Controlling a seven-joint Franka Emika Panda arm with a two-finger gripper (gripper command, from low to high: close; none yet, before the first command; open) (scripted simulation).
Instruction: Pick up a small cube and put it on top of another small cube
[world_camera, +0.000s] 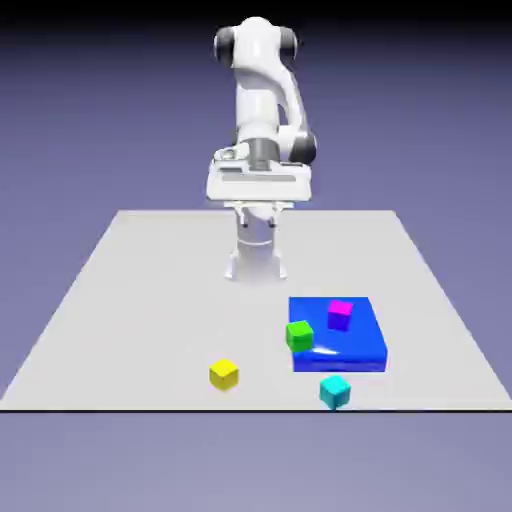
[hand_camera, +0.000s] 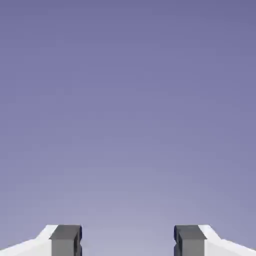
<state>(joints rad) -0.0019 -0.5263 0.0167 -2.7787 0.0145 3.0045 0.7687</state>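
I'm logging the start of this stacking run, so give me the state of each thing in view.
gripper: open, empty, above the table
magenta cube: on the blue slab
green cube: at the slab's edge, tilted
yellow cube: on the table
cyan cube: on the table

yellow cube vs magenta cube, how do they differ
Colour: the yellow cube is yellow, the magenta cube is pink-purple. Support: the yellow cube sits straight on the grey table, while the magenta cube rests on top of the flat blue block. Place: the yellow cube lies alone toward the exterior view's left, the magenta cube toward its right, close to the green cube. Both look alike in size and shape.
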